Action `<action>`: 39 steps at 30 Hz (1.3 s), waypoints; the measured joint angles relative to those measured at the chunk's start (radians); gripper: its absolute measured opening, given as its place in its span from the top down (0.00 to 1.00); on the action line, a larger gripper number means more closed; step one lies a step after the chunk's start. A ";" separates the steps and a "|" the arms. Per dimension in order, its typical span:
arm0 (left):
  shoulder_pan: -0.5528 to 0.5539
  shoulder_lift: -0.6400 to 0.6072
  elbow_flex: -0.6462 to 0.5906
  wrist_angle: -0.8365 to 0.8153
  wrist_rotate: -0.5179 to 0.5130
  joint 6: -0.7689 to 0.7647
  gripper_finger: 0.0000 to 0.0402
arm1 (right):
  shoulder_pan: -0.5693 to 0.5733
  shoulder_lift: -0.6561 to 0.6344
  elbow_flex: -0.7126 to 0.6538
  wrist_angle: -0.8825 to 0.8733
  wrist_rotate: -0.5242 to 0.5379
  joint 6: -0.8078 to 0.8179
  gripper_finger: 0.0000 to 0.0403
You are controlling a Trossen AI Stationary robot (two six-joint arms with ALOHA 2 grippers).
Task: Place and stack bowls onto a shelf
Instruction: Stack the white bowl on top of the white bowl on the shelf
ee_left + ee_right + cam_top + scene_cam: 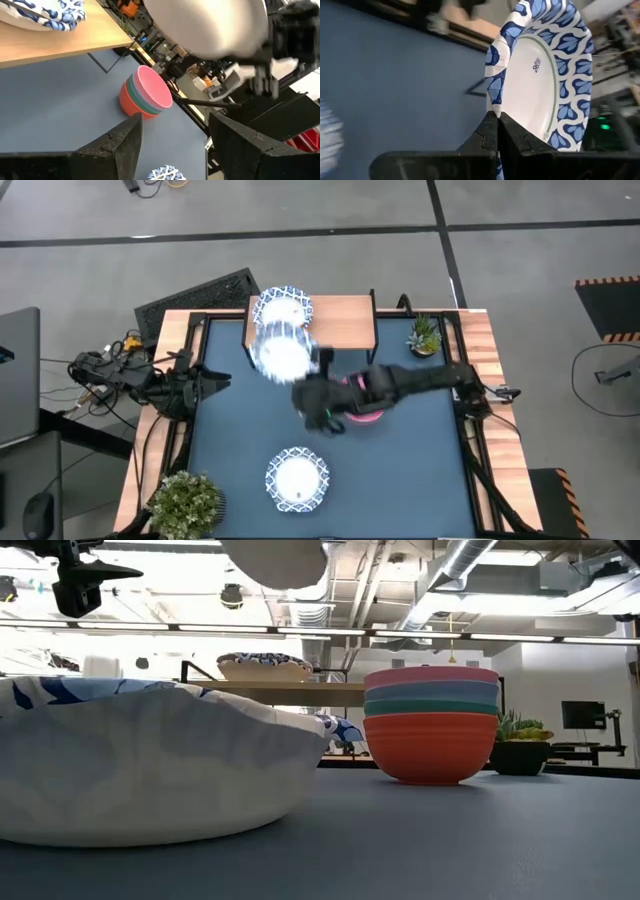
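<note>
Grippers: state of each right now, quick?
Left gripper: open, holding nothing, waiting at the table's left edge.
Right gripper: closed on the rim of a patterned bowl, carried near the shelf.

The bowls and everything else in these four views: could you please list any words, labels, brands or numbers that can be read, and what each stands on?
None can be read.
The held bowl in the right end effector bears only a small blue emblem at its centre, not lettering.
The shelf, the stacked bowls and the table show no text.
</note>
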 joint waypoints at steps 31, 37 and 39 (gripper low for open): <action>0.000 0.000 0.000 -0.002 -0.108 0.000 0.47 | -0.434 0.174 -0.026 0.139 -0.255 -0.342 0.95; 0.000 0.000 0.000 -0.003 -0.108 0.001 0.47 | -0.430 0.186 -0.024 0.174 -0.255 -0.412 0.86; 0.000 0.000 0.000 -0.003 -0.108 0.001 0.47 | -0.424 0.184 -0.023 0.182 -0.273 -0.430 0.83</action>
